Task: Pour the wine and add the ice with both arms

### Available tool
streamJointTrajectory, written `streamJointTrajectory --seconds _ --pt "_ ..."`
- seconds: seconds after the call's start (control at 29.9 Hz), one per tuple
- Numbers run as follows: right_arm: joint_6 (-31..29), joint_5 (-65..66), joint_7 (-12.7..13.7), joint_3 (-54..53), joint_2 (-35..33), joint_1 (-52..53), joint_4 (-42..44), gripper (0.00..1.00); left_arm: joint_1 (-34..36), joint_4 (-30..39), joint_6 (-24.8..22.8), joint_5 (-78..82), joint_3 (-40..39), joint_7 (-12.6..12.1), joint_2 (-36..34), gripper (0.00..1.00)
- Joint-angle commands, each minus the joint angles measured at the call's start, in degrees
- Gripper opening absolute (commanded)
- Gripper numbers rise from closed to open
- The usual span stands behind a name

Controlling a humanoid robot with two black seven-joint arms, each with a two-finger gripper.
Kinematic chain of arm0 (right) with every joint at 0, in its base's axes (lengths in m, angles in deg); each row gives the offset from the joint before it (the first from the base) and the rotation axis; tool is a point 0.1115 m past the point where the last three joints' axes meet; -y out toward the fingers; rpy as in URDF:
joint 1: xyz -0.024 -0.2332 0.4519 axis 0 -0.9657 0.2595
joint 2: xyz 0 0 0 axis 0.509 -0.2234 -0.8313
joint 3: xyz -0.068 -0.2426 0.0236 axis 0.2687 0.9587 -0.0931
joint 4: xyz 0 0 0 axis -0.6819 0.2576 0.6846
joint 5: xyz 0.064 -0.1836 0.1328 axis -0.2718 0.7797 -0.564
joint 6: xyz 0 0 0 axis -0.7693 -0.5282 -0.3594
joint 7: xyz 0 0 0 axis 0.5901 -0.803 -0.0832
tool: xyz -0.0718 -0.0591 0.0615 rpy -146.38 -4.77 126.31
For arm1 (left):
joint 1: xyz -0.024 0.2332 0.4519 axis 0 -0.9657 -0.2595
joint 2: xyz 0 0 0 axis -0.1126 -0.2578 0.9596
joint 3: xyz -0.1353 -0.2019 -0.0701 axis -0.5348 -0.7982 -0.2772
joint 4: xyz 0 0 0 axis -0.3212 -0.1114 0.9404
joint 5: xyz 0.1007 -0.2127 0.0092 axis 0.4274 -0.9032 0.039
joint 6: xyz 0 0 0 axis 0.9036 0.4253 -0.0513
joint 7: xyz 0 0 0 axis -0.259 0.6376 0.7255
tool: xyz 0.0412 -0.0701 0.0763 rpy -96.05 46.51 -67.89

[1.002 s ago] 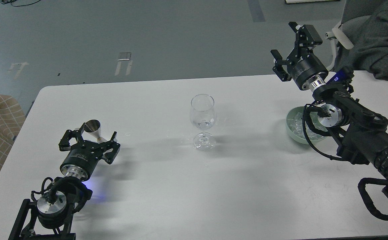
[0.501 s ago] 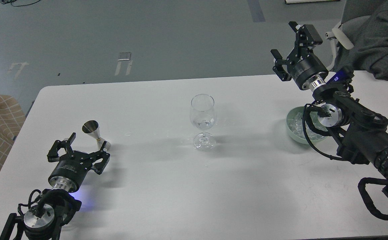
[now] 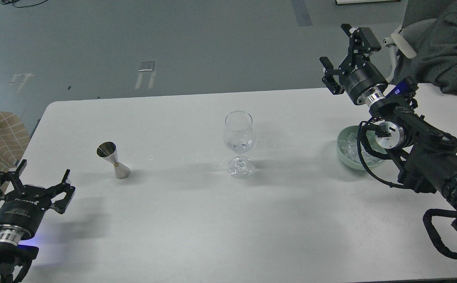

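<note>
- A clear stemmed wine glass (image 3: 239,141) stands mid-table on a white tabletop (image 3: 220,220), a little clear liquid (image 3: 240,147) in its bowl.
- A steel hourglass-shaped jigger (image 3: 114,160) stands left.
- A pale green bowl (image 3: 344,149) of ice cubes (image 3: 348,147) sits right.
- Both black grippers, left (image 3: 41,179) and right (image 3: 336,49), are spread, empty.

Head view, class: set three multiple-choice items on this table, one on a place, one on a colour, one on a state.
1. Where does the metal measuring cup stand?
A) left of the wine glass
B) right of it
C) inside the bowl

2. What colour is the bowl holding the ice?
A) red
B) pale green
C) black

3. How are the left gripper fingers?
A) shut on the cup
B) shut on the glass
C) open, holding nothing

Answers: 1 A, the cup is nearer the left edge; 2 B, its rim looks pale green; 3 C, the fingers are spread apart over bare table.
</note>
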Motion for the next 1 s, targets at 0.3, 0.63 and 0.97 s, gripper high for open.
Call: streamJointTrajectory --seconds 0.3,0.63,0.97 --pt "0.12 0.00 0.00 -0.09 -3.25 0.90 -3.93 1.00 19.41 -3.29 -2.71 22.01 1.57 7.70 -13.01 0.98" --pt "0.21 0.09 0.00 0.09 -6.15 0.90 -5.43 1.00 35.07 -9.27 6.77 37.97 21.77 21.69 -12.75 0.98" --pt "7.31 6.66 1.81 11.23 -27.30 0.55 -20.35 1.00 38.41 -8.92 11.09 37.00 26.97 20.38 -10.64 0.98"
